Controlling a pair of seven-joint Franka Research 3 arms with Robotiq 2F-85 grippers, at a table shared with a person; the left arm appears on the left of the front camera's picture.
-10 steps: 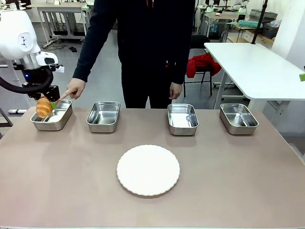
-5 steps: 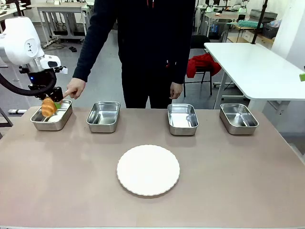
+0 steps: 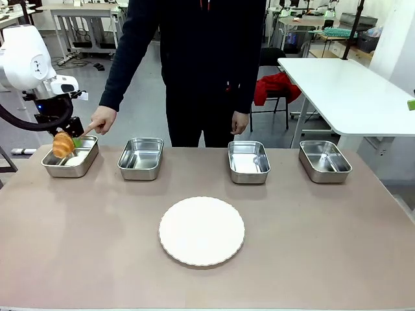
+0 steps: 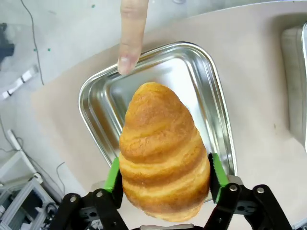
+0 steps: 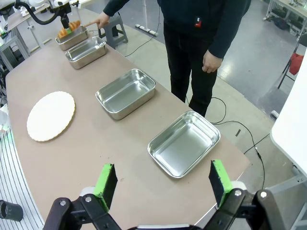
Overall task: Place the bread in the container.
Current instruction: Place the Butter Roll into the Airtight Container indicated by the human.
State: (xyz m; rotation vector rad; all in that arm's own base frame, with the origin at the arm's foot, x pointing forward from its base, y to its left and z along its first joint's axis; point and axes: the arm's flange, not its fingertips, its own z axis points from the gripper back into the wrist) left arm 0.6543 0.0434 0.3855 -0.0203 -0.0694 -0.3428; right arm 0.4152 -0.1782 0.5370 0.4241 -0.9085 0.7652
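table: brown table [image 3: 311, 246] carrying four steel pans in a row along the far side and a round white plate [image 3: 201, 231] near the middle
person: stands at the far edge in dark clothes; one hand [image 3: 102, 120] points an index finger [image 4: 131, 33] at the leftmost pan's far rim; the other hand [image 3: 239, 122] hangs at the side
left arm: white arm coming in from the left; left gripper [image 4: 163, 178] above the leftmost pan; jaws clamped on the bread, a green pad against each flank
right gripper: right gripper [image 5: 163, 183] high above the table's right end; jaws wide apart, nothing between them
container: leftmost pan, the container [image 3: 83, 162], shiny inside; the other pans [image 3: 141, 157] [image 3: 248, 161] [image 3: 324, 160] sit to its right
bread: golden ridged bread [image 4: 162, 149] held in the air over the container, tapered end pointing away from the fingers; not touching the steel
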